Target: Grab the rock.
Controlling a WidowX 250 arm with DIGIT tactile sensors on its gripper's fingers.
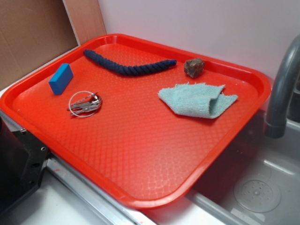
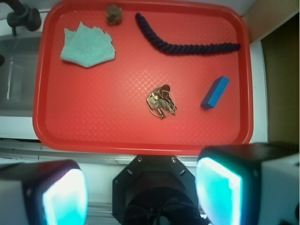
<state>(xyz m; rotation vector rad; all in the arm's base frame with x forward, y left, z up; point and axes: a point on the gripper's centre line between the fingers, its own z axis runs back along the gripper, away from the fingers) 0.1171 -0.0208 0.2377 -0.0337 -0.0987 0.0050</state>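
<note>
Gripper (image 2: 143,192) hangs wide open above the tray's (image 2: 140,140) near edge; reaching the far-corner rock (image 2: 114,14) comes next.

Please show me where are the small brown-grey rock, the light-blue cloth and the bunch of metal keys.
Small lumpy brown-grey rock (image 1: 194,67), exterior view, its middle.
Crumpled light-blue cloth (image 1: 194,99), exterior view, flat centre.
Bunch of metal keys (image 2: 161,101), wrist view, cluster's middle.
</note>
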